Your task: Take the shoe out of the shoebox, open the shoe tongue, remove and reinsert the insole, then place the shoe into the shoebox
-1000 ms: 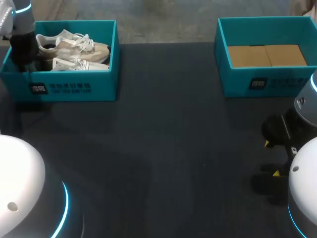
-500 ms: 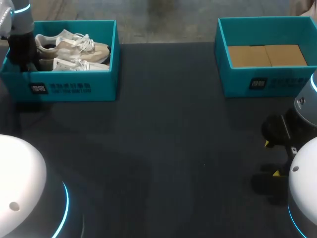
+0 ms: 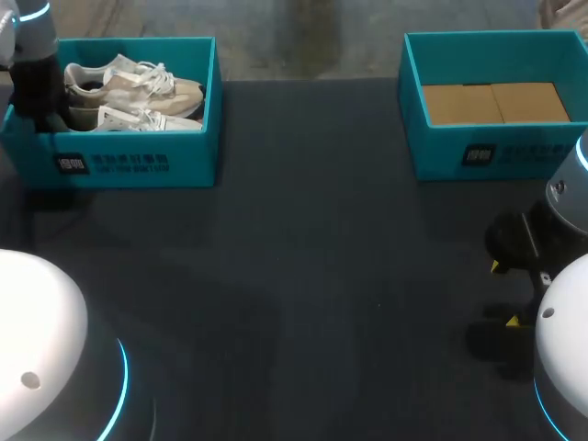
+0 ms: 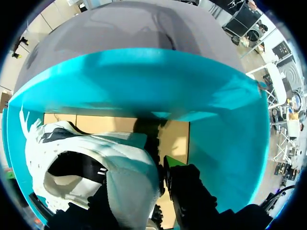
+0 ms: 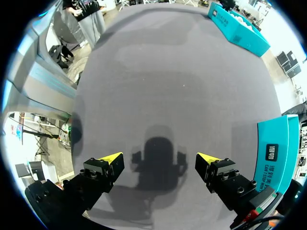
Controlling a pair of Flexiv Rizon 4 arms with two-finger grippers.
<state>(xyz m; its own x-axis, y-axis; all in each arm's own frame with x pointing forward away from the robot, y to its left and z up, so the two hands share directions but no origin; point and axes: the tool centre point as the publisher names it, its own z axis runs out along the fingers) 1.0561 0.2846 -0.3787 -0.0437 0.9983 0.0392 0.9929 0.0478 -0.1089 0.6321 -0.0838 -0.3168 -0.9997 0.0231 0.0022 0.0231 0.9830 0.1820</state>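
Left gripper (image 4: 144, 201) sits at the heel of the shoe (image 3: 129, 92), which lies inside the shoebox (image 3: 138, 156); whether it has closed on the heel cannot be told. Right gripper (image 5: 160, 165) hangs released above the table (image 3: 303, 257). Risk: a shallow heel hold may slip, or the hanging toe may catch the box wall.

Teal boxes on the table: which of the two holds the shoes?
The left box, at the far corner on the robot's left side, holds the pale shoes. The right box holds only flat brown cardboard.
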